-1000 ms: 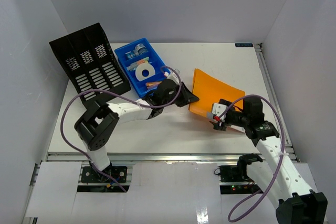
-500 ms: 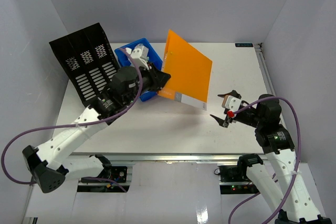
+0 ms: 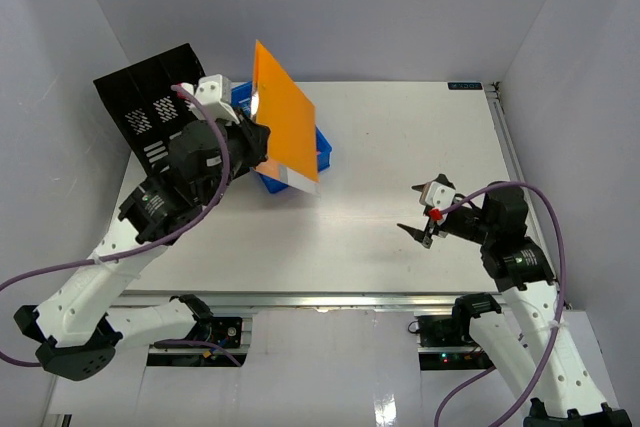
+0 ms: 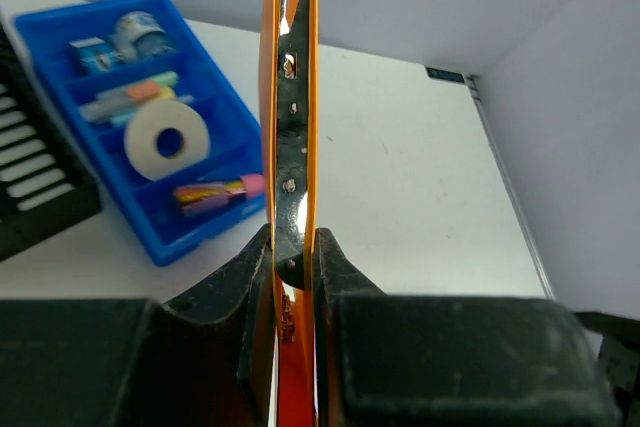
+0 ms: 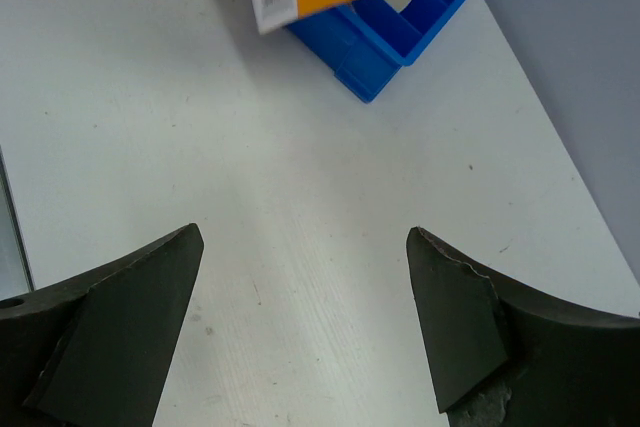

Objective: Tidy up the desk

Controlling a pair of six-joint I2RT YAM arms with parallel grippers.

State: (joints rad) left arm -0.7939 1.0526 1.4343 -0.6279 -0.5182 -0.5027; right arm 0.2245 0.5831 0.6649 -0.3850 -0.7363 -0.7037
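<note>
Bright, even light from above; I see only soft, faint shadows on the desk [image 3: 400, 137]. Wrist cams: close foreground fairly sharp, bkgd a bit soft.

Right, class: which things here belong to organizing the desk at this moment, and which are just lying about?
In the job: orange folder, clamped in the left end effector; black file rack, probably its destination; the desk.
Lying about: blue tray holding tape roll and markers; right end effector, open and empty.
</note>
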